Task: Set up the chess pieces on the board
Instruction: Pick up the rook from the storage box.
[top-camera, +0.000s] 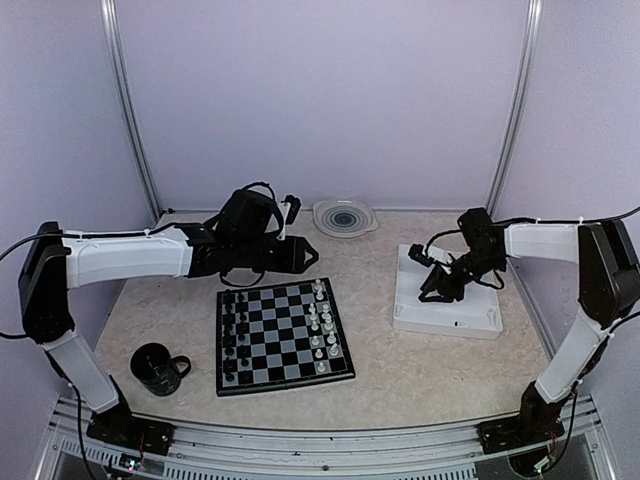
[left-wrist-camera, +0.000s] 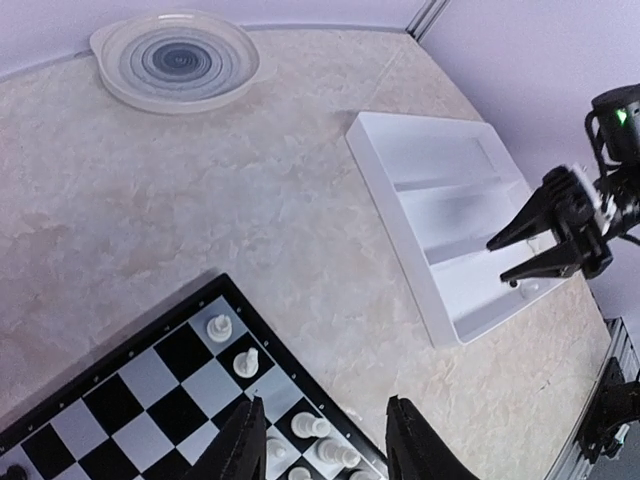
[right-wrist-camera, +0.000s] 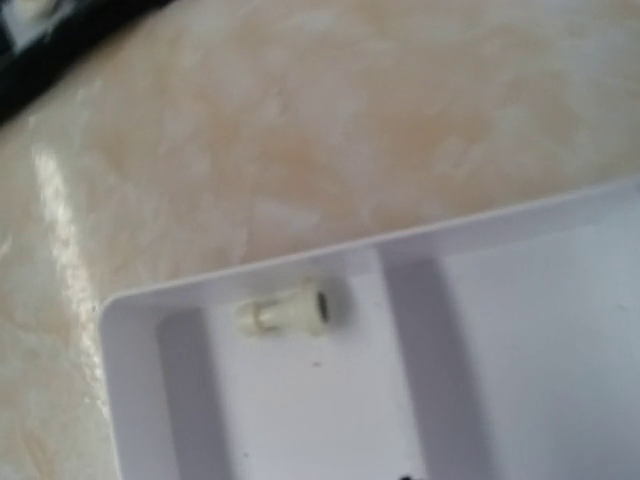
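Far left, a dark mug (top-camera: 158, 366) stands on the worktop (top-camera: 420, 370), apart from the board (top-camera: 275, 340).

On the board, black pieces (top-camera: 235, 330) fill the left files and white pieces (top-camera: 322, 325) the right.

The left gripper (left-wrist-camera: 325, 410) hovers over the board's far right corner, jaws partly open and holding nothing. White men stand directly beneath it. Risk: a low or skewed pass would topple placed pieces.

To the right is the white tray (top-camera: 445, 320). One white piece (right-wrist-camera: 285, 312) lies on its side in a corner compartment, close to the wall.

The right gripper (left-wrist-camera: 497, 260) hangs over the tray, jaws moderately apart and empty.

Risks:
- The piece is tiny, lying flat and rounded, so a closing pinch may roll it or squirt it aside.
- A jaw may strike the compartment wall.
- If lifted crooked, the piece would land tilted on its square.
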